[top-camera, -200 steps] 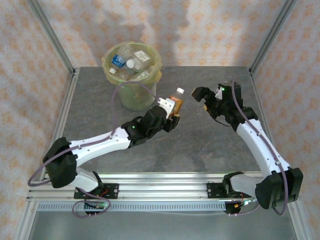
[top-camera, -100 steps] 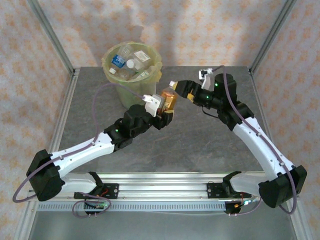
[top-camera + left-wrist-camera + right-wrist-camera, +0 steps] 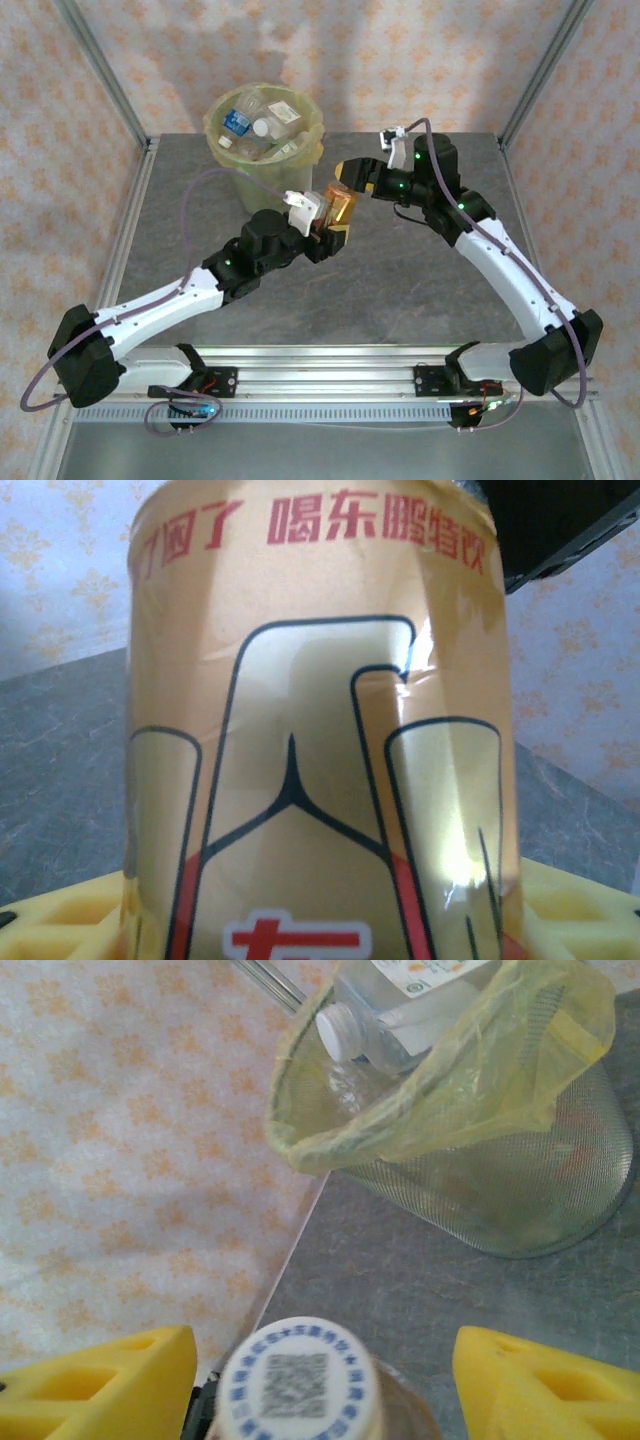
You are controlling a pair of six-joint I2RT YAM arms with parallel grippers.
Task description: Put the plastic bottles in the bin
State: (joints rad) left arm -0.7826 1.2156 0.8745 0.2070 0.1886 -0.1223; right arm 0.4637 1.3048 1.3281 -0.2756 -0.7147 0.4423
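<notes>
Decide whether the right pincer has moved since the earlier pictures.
Yes. The right pincer has swung left toward the bin, up to the bottle.

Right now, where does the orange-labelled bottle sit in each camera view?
Top external: orange-labelled bottle, mid-frame, right of the bin.
Left wrist: its label across the middle, very close.
Right wrist: its white cap, bottom centre.
Shared landmark: the bin, upper right in the right wrist view.
</notes>
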